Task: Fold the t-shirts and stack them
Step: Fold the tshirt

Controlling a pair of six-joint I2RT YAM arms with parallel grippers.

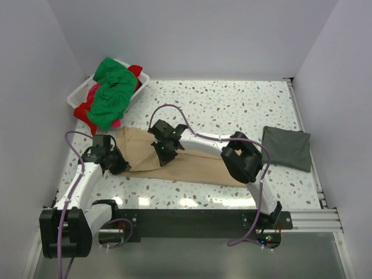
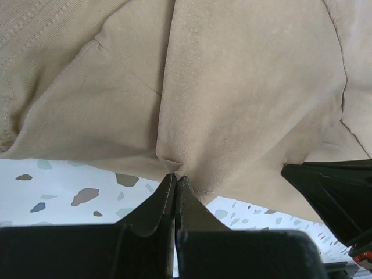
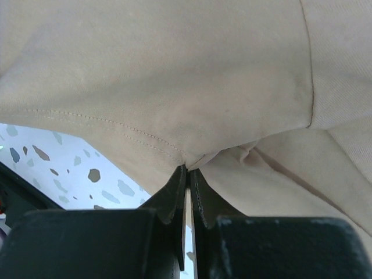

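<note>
Left arm (image 1: 78, 189) reached forward from its base, left gripper (image 2: 176, 179) pinched tight on the tan shirt (image 2: 244, 87) edge. Right arm (image 1: 244, 160) bent across toward the left, right gripper (image 3: 187, 171) also clamped on that shirt.

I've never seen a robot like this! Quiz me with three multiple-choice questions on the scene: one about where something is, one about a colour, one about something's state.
1. Where is the dark grey shirt?
A. folded at the right side of the table
B. hanging on the wall
C. on the floor

2. What colour tops the pile in the white basket?
A. blue
B. green
C. yellow

3. The left tool is:
A. wide open
B. shut on the tan shirt
C. holding a cup

Answers:
1 A, it lies flat near the right edge.
2 B, a green shirt lies uppermost.
3 B, the left wrist view shows it pinching a tan fold.
</note>
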